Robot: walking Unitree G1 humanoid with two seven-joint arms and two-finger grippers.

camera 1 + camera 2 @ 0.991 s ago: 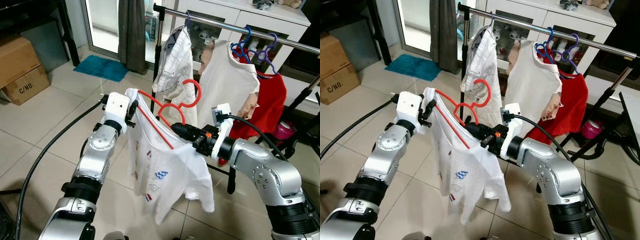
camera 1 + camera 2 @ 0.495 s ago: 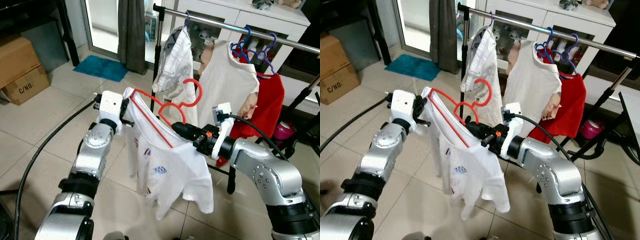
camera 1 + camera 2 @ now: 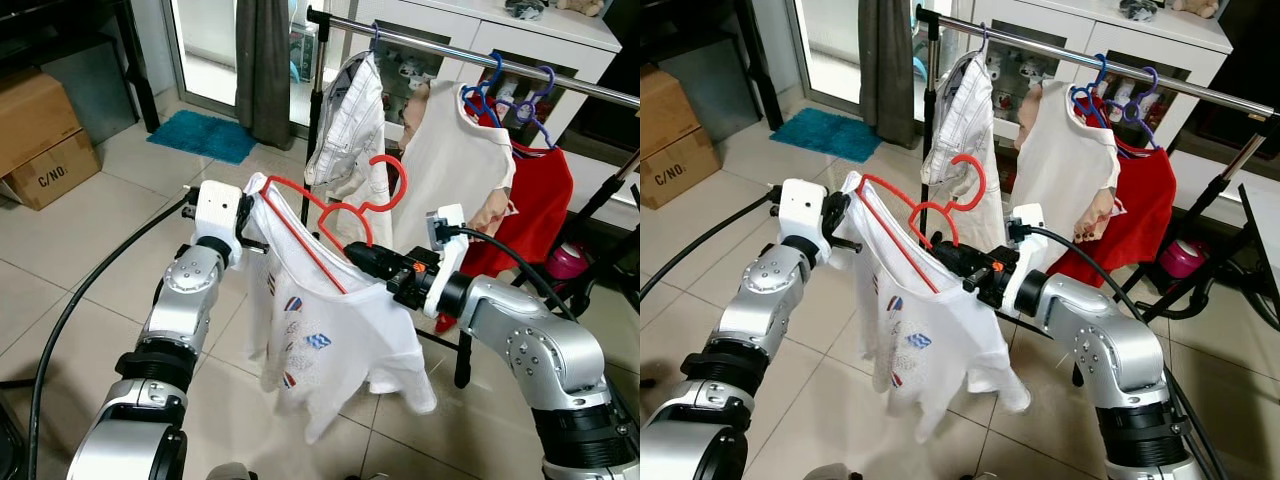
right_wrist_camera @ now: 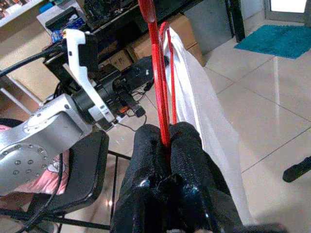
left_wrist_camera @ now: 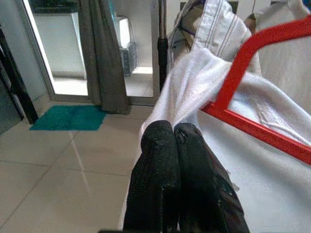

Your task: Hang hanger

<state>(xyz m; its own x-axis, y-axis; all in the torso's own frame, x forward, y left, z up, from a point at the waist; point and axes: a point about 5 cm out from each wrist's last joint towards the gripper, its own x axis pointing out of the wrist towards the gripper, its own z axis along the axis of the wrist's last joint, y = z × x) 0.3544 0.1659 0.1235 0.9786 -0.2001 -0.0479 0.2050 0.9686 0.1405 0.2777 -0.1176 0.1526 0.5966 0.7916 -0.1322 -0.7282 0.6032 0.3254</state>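
Note:
A red hanger [image 3: 335,215] carries a white T-shirt [image 3: 330,330] with small prints, held in the air between my two arms in front of the clothes rail [image 3: 450,50]. My left gripper [image 3: 248,200] is shut on the shirt's cloth at the hanger's left shoulder; the wrist view shows its fingertips [image 5: 160,133] pinching the white fabric [image 5: 194,82] beside the red bar [image 5: 252,53]. My right gripper [image 3: 352,255] is shut on the hanger's middle, by the loop under the hook, with the red wire [image 4: 154,63] clamped between its fingers [image 4: 187,141]. The hook [image 3: 390,180] points up, below the rail.
On the rail hang a striped white shirt [image 3: 350,120], a cream shirt [image 3: 450,170] and a red garment [image 3: 540,210] on blue and purple hangers. Cardboard boxes [image 3: 40,130] stand at the left, with a teal mat [image 3: 205,135] and a curtain [image 3: 262,60] behind. A black cable [image 3: 80,300] crosses the tiled floor.
My left gripper has shifted a little to the left, stretching the shirt's shoulder along the hanger. The shirt's hem has swung outwards. My right arm has barely moved.

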